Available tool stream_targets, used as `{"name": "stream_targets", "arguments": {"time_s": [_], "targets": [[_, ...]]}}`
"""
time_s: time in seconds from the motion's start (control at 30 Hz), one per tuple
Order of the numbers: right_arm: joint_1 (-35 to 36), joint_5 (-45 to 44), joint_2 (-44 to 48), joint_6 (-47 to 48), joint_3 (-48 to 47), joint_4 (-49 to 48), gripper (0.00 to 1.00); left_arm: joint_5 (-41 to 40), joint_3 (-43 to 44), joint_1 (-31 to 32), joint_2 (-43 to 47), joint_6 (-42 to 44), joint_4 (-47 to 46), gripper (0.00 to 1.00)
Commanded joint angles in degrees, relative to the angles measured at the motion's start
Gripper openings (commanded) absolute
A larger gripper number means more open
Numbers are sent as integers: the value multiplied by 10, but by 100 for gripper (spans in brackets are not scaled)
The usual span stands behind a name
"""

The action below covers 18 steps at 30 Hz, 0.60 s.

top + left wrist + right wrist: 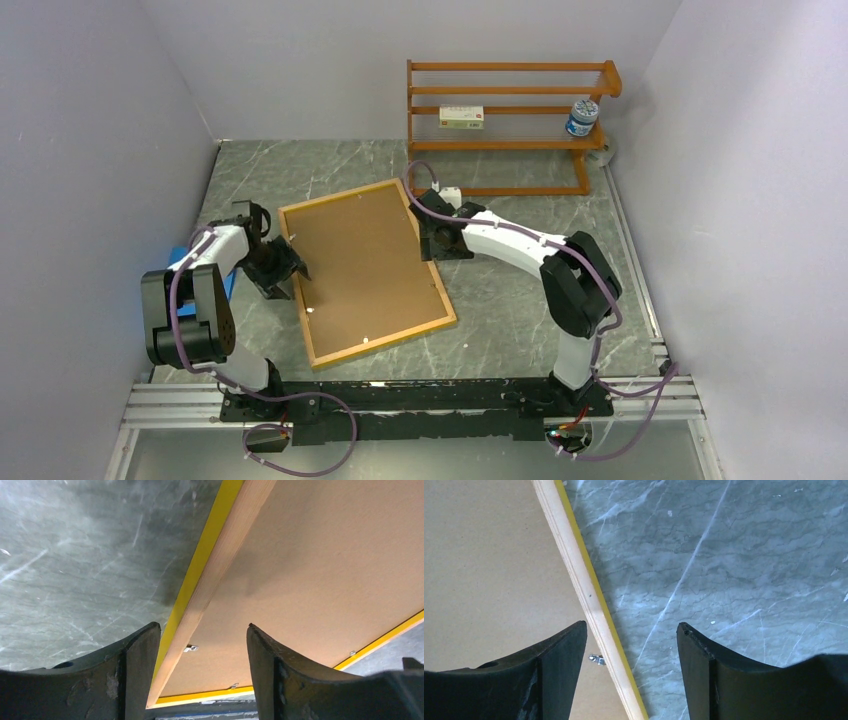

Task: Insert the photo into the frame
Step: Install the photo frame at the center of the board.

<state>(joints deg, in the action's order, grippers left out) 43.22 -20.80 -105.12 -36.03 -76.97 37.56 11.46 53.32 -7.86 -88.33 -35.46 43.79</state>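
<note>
**Fig. Two-arm approach to the frame lying face down.**

- **Table:** the grey marbled table carries everything.
- **Frame:** the frame lies at mid-table, skewed, with its wood-coloured back up and its yellow front down.
- **Backing board:** the brown backing board fills the frame's opening.
- **Shelf rack:** an orange-brown shelf rack stands at the back, right of centre, with its left foot close to the frame.
- **Photo:** the photo appears in no view. Whether it lies under the board cannot be told.
- **Right gripper:** the right gripper is spread wide across the frame's right rail, with one finger over the board and one over bare table.
- **Left gripper:** the left gripper is likewise spread across the left rail. Neither gripper holds anything, and contact with the wood cannot be confirmed.
- **Blue sheet:** a small blue sheet lies on the left under the left arm.
- **Clips:** small metal clips sit on the rail's inner edge.

**Hazards (judged):**
- The rail is thin and the table looks smooth, so closing fingers may push the frame sideways instead of pinching it.
- Uneven lifting by the two arms could twist the frame or make it pivot out of one grip.
- If the clips do not hold, the board could drop free when the frame is tilted.
- A fingertip landing on a clip would grip poorly.
</note>
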Motion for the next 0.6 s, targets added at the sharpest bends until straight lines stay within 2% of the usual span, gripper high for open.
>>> {"name": "stream_targets", "arguments": {"time_s": [0.0,0.27,0.57], "targets": [[-1,12,-10,19,-1,-7,69,33,-20,-2,18,-17,-18,67],[-2,54,-35,37,-13,-26,65,43,-22,-3,22,-8,-7,41],[-3,76,-17,60,-8,-54,60,49,-47,-1,16,-14,4,15]]}}
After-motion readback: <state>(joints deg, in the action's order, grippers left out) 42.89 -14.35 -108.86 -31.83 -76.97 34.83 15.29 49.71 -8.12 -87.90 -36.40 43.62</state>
